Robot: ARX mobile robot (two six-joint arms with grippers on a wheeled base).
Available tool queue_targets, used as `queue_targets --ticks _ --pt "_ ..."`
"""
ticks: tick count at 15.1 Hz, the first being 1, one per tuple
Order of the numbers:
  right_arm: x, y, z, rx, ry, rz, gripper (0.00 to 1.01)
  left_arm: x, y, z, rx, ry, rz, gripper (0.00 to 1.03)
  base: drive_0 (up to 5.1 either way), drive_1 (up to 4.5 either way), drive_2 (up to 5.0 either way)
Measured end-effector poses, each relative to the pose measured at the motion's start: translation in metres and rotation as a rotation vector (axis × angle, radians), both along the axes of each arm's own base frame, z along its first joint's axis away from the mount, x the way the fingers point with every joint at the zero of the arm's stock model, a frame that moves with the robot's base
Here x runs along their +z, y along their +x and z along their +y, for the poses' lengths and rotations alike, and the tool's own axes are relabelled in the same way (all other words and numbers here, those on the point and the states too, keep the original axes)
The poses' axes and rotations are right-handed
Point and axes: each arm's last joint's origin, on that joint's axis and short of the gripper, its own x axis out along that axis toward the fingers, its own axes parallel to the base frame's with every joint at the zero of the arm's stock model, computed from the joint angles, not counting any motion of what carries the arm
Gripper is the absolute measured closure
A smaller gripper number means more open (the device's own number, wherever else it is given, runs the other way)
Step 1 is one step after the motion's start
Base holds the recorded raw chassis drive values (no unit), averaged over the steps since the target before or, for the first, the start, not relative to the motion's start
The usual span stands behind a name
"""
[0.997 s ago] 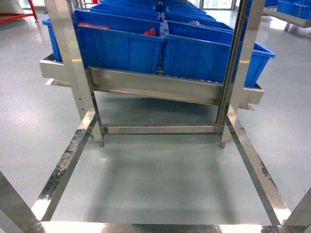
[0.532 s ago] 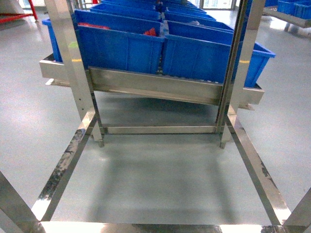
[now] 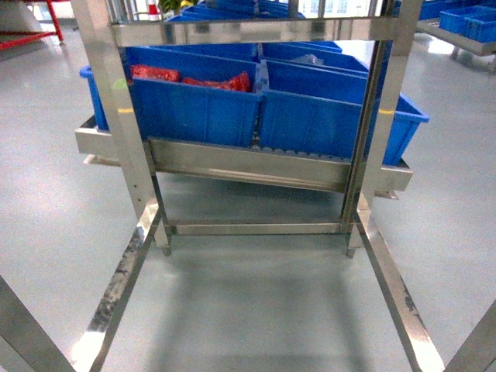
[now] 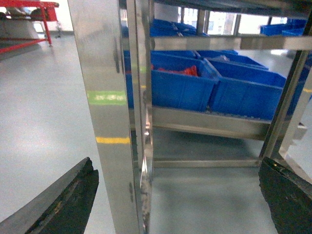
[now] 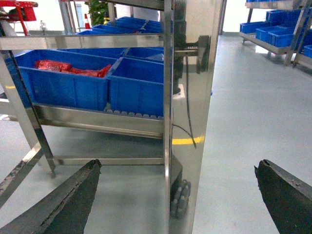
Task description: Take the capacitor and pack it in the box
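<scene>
I see a steel rack (image 3: pixel 256 167) carrying blue bins (image 3: pixel 194 108), red packets (image 3: pixel 209 80) in the left one. Both my jaws are spread wide and hold nothing: left gripper (image 4: pixel 178 200), right gripper (image 5: pixel 178 200). The box shows in none of my views.

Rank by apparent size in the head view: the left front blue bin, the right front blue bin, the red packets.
1. Right front blue bin and left front blue bin: near alike, not separable.
2. Red packets: clearly smallest.
</scene>
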Motion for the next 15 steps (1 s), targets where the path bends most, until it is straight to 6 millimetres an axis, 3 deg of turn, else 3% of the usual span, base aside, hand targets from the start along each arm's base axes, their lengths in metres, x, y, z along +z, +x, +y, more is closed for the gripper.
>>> queue_targets --ticks 15 --pt "-0.0001 0.0 0.0 -0.001 0.001 0.002 0.03 0.0003 0.0 0.0 0.001 0.0 -0.003 0.05 0.0 0.0 0.0"
